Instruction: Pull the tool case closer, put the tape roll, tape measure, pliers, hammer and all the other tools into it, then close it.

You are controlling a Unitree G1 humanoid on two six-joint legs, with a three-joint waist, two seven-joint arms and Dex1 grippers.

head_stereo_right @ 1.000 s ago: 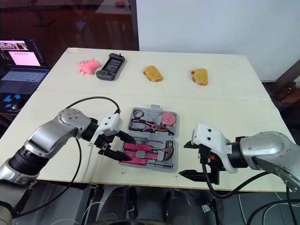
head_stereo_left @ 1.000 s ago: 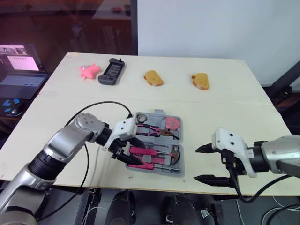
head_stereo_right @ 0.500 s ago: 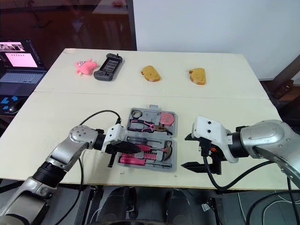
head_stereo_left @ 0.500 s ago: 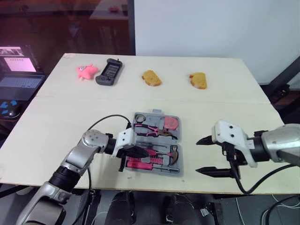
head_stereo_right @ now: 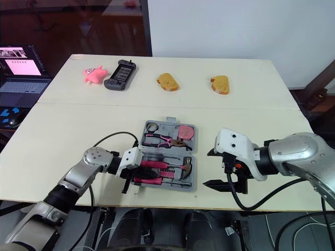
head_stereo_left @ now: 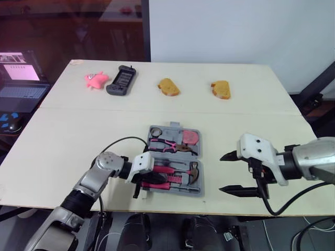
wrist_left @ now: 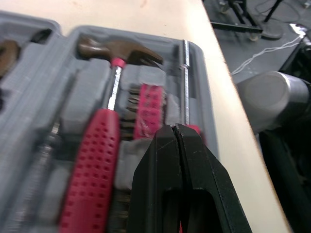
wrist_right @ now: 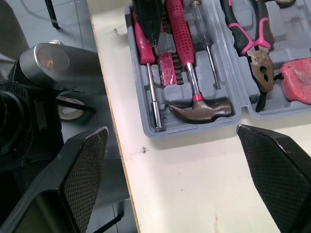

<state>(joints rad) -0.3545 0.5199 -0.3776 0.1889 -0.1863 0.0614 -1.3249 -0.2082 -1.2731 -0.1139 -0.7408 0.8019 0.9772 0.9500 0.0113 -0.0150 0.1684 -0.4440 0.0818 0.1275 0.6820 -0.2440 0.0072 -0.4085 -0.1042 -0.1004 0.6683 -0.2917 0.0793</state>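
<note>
Moved: left claw (wrist_left: 175, 128) has dropped low over the front half of the tool case (head_stereo_left: 201, 183); right claw (head_stereo_left: 222, 172) has barely budged.
Left claw: fingers pinched together, nothing visible between them, tips right beside the hammer (wrist_left: 112, 102).
Tool case: lying open near the desk (head_stereo_left: 78, 125) front edge, pliers (head_stereo_left: 167, 145) and hammer seated inside.
Right claw: spread wide, empty, hovering just right of the tool case.
Meaning: packing looks pretty much done, so I'd guess the lid's next.
</note>
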